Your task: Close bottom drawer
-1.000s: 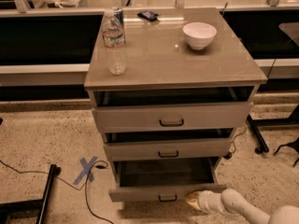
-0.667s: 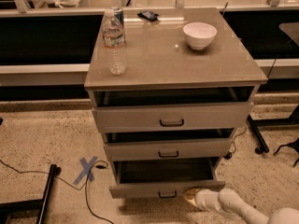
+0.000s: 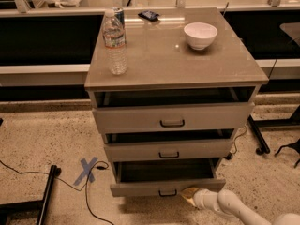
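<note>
The bottom drawer (image 3: 140,187) is the lowest of three in the grey-beige cabinet (image 3: 173,81). It stands pulled out, its dark inside showing, with a small black bar handle (image 3: 167,192) on its slim front. My gripper (image 3: 189,193) comes in from the lower right on a white arm (image 3: 234,206). Its yellowish tip rests against the drawer front just right of the handle.
A water bottle (image 3: 115,42), a white bowl (image 3: 200,35) and a small dark object (image 3: 150,16) sit on the cabinet top. The top and middle drawers stand slightly open. A blue tape X (image 3: 87,169), black cables and a black stand foot (image 3: 47,193) lie on the floor at left.
The bottom drawer has slid in a little. My gripper has moved slightly inward with its front.
</note>
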Robot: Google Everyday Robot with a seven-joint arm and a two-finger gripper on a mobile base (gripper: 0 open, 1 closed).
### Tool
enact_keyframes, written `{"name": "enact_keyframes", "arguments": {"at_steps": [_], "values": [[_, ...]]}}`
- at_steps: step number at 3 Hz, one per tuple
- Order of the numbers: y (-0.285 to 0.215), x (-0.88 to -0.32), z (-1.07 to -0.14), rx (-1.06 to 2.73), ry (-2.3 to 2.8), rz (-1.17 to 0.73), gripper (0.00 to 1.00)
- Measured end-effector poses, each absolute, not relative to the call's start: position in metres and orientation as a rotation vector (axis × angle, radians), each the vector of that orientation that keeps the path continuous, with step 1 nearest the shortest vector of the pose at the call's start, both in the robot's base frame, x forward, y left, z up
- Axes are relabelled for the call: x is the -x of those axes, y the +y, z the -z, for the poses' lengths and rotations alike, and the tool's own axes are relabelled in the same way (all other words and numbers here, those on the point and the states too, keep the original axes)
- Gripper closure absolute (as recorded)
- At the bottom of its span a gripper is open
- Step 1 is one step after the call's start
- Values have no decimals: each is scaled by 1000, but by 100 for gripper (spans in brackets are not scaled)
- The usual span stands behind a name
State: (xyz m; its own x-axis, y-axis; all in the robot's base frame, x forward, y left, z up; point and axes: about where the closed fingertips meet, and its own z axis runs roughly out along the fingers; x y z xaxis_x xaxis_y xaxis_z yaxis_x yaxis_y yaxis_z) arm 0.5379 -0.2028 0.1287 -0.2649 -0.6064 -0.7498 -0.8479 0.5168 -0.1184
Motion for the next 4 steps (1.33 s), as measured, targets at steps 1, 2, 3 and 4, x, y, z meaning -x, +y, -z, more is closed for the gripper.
{"name": "enact_keyframes", "arguments": {"at_steps": [1, 2, 3, 4], "values": [[-194, -543, -130, 1262, 1892, -401, 100], [-175, -558, -129, 1379, 1736, -402, 100], [-164, -577, -128, 1450, 1642, -376, 100], [-162, -585, -128, 1468, 1620, -361, 100]]}}
